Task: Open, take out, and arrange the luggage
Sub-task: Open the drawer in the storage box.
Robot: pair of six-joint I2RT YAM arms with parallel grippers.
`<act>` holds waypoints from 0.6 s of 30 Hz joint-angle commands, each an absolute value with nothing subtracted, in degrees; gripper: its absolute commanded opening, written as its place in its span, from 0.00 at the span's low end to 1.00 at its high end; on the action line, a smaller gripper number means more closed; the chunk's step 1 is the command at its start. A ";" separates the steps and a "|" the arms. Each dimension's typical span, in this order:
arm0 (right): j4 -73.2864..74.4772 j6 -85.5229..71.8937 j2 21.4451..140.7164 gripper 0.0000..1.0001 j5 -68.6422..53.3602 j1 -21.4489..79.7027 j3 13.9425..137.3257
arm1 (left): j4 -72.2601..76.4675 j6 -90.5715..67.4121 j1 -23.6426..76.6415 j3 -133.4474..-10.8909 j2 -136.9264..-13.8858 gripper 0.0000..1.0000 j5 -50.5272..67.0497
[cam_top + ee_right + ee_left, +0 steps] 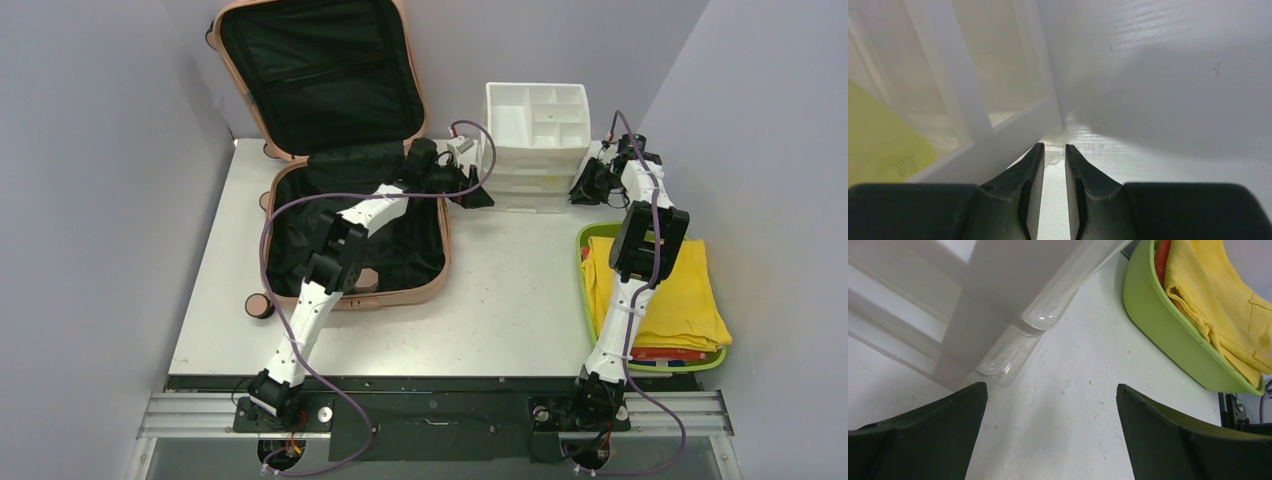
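The luggage (400, 296) is a salmon-pink suitcase lying open at the back left. Its lid leans on the wall and its black lining shows. My left arm reaches across the base. My left gripper (478, 193) hangs low over the table, right of the suitcase and at the front left of the white drawer organizer (535, 125). In the left wrist view it (1051, 387) is wide open and empty. My right gripper (580, 188) is at the organizer's right front corner. In the right wrist view it (1054, 146) is shut but for a thin slit, holding nothing.
A lime-green tray (585, 235) with a folded yellow cloth (660, 290) stands at the right edge, beside my right arm. The organizer's clear drawer handles (1013, 347) face the front of the table. Grey walls close in the back and both sides.
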State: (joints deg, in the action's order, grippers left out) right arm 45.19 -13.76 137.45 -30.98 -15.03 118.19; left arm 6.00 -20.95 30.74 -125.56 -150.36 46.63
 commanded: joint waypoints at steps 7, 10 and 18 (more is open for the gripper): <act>50.66 -7.50 132.73 0.19 -35.53 -14.39 115.52 | 5.80 -21.20 31.08 -119.14 -143.06 0.99 50.12; 51.91 -4.82 132.16 0.19 -35.28 -14.56 114.69 | 5.76 -20.79 31.47 -116.90 -141.49 0.99 51.02; 58.11 6.94 130.75 0.17 -38.60 -14.65 113.91 | 6.38 -19.38 32.43 -110.38 -137.85 1.00 54.31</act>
